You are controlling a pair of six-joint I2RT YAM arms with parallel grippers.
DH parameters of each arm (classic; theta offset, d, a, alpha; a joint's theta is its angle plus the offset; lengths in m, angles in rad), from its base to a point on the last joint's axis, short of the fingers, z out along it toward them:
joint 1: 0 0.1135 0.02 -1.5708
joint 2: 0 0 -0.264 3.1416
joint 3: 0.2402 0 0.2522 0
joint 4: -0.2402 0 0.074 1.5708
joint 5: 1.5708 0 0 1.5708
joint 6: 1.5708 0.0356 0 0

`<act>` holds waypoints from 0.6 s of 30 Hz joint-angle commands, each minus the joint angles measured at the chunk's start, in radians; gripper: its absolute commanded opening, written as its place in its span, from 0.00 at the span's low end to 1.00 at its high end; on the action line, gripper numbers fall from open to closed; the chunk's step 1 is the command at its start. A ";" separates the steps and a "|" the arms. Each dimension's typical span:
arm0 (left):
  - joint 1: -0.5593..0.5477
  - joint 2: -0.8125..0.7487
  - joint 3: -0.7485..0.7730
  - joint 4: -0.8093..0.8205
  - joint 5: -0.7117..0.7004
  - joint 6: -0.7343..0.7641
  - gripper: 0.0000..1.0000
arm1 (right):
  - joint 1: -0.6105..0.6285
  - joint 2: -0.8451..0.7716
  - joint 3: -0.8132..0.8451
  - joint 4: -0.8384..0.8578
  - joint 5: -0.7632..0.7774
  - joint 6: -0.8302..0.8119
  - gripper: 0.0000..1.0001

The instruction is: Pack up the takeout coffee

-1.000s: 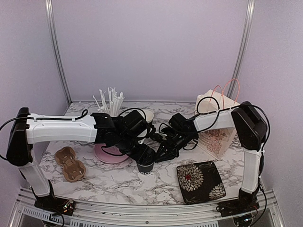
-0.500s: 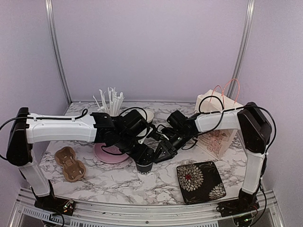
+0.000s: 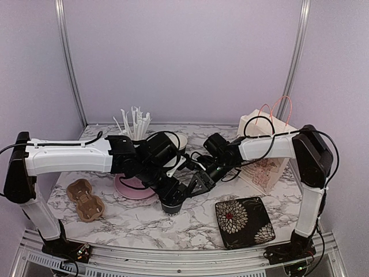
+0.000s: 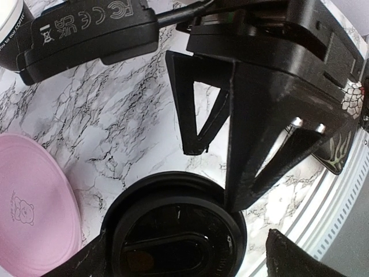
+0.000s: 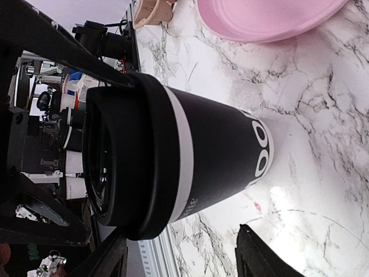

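Observation:
One coffee cup (image 3: 171, 205), black with a white band and a black lid, stands on the marble at centre front. My left gripper (image 3: 170, 197) comes down from above and is open around its lid (image 4: 173, 231), a finger (image 4: 86, 259) on each side. The cup (image 5: 213, 150) fills the right wrist view. My right gripper (image 3: 193, 186) is open and rolled sideways beside the cup, with its upper finger (image 4: 259, 133) at the lid's rim. A second cup (image 3: 180, 140), lidless with a pale inside, stands behind the left arm.
A black cup of white sticks (image 3: 134, 124) stands at the back left. A brown pulp carrier (image 3: 85, 200) lies front left and a pink plate (image 3: 134, 188) sits left of the cup. A paper bag (image 3: 264, 151) stands at the right and a floral tray (image 3: 244, 221) lies front right.
The lidded cup and my left gripper have shifted a little left and toward the front. My right gripper has turned and opened, staying beside the cup.

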 commanded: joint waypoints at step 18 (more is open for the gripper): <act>0.043 -0.036 -0.039 0.032 0.102 0.006 0.86 | -0.043 0.011 0.066 0.012 -0.109 -0.019 0.55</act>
